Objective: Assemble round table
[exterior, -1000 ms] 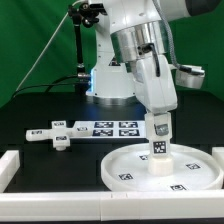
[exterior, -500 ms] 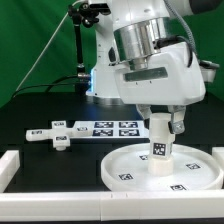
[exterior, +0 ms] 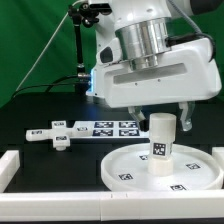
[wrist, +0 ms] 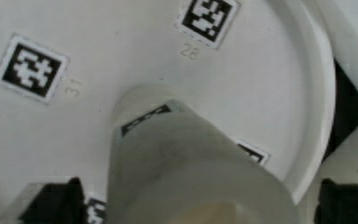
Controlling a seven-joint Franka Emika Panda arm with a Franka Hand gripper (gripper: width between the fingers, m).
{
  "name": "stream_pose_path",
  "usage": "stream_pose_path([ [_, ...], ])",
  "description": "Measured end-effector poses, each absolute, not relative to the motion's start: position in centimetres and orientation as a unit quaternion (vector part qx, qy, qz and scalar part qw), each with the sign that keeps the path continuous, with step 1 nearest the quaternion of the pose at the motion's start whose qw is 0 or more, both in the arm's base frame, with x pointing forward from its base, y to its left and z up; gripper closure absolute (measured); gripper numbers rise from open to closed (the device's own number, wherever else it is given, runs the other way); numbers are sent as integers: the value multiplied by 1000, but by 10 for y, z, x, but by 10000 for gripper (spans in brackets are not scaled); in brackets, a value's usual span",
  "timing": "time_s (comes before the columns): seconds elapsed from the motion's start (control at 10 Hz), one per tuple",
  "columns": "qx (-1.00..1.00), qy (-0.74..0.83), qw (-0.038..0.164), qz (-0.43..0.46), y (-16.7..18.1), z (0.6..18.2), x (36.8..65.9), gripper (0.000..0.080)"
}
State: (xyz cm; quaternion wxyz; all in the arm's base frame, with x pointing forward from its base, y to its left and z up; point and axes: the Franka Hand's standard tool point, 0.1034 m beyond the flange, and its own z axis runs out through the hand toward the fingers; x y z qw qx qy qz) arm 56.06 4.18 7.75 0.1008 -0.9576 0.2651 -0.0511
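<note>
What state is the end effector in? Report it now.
End effector: open, holding nothing, with its fingers spread to either side of the upright leg on the round disc.

The large rimmed round disc lies flat, white, with black-and-white tags on its face. The short thick cylinder leg stands upright at its centre, 1 tag showing. The cross-shaped piece lies flat, well apart, toward the exterior view's left.
</note>
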Motion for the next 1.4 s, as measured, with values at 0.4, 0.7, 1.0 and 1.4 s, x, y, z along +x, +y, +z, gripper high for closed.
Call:
stream_pose_path([
  [0.4, -994, 57, 76, -54, 50, 80, 565, 151],
  [0.7, -995, -39, 70, -61, 48, 80, 565, 151],
  [1.0, -974, -212, 49, -68, 47, 79, 565, 151],
  [1.4, -925, -376, 24, -54, 54, 79, 563, 151],
])
